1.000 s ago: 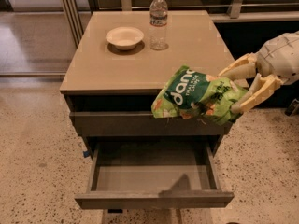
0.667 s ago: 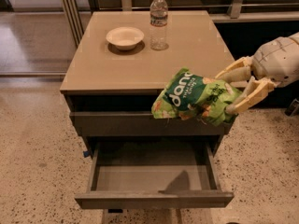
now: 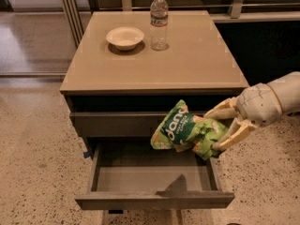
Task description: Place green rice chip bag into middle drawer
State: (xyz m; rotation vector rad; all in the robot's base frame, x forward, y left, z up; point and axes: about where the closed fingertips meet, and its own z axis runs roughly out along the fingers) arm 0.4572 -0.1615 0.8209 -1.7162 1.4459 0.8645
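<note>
The green rice chip bag (image 3: pixel 187 132) is glossy green with white lettering. It hangs in the air above the right half of the open middle drawer (image 3: pixel 154 199), in front of the closed drawer front above. My gripper (image 3: pixel 225 128) comes in from the right and is shut on the bag's right end, one pale finger above it and one below. The drawer is pulled out towards the camera, and its grey inside holds nothing I can see. The bag casts a shadow on the drawer floor.
On the cabinet top (image 3: pixel 197 64) stand a pale bowl (image 3: pixel 125 36) and a clear plastic water bottle (image 3: pixel 159 21) at the back. Speckled floor lies to both sides. A dark wall or panel is at the right behind my arm.
The gripper with the bag has moved lower, down towards the open drawer. The bag now hangs below the cabinet top's edge.
</note>
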